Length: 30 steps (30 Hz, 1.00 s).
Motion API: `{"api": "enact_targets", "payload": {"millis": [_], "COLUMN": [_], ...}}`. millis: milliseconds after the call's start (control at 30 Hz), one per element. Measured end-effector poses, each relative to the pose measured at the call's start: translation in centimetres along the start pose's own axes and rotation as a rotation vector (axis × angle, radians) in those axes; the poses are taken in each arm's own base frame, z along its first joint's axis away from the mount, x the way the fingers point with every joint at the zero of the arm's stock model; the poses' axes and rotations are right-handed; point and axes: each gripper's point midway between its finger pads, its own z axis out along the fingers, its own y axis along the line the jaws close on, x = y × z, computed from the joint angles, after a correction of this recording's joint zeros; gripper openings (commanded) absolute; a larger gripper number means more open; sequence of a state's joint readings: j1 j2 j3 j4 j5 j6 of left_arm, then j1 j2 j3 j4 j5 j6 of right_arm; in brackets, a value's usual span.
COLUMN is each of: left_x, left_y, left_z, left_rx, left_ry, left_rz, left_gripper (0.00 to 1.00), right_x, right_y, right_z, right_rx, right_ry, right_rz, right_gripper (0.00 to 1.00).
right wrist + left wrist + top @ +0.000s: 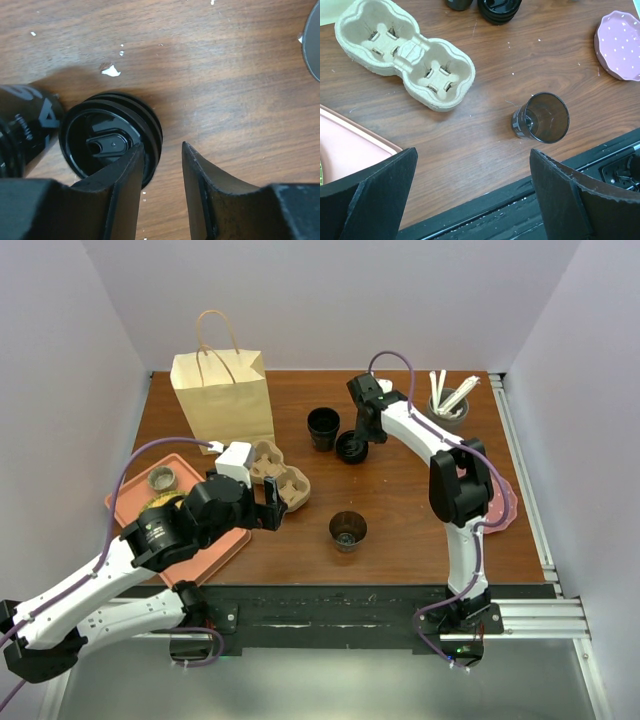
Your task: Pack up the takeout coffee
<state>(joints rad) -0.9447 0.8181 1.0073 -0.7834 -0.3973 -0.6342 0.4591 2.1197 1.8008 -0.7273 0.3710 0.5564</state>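
Judging by looks, coffee seemed light, crushable: mid-wall grip advised. Beside it, right jaws straddled loose lid rim, unclamped; left jaws gaped.

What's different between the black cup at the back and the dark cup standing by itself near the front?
The back cup is solid, opaque black, while the front cup is smoky and see-through, so its bottom shows. The back cup stands toward the far side, right of the paper bag, and the front cup stands alone toward the near edge of the table. Both are upright, open-topped and lidless.
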Motion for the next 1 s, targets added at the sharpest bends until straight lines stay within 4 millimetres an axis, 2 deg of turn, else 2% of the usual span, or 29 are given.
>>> {"api": "enact_targets", "payload": {"millis": [267,533,1000], "left_x": [-0.01,-0.10,-0.37], "left_y": [0.01,-0.02,-0.03], "left_z": [0.00,0.02,0.07], "left_rx": [-0.001,0.000,0.001], "left_ry": [0.000,-0.004,-0.015], "left_rz": [0.000,0.001,0.017], "left_gripper": [1.00,1.00,0.99], "right_x": [0.69,0.56,0.12], "right_y": [0.24,0.39,0.32], "right_z": [0.72,0.62,0.13], "right_rx": [-0.009,-0.021,-0.032], "right_ry": [0.029,0.031,0.033], "right_rz": [-0.014,-0.019,-0.046], "right_gripper": [0.31,0.15,0.10]}}
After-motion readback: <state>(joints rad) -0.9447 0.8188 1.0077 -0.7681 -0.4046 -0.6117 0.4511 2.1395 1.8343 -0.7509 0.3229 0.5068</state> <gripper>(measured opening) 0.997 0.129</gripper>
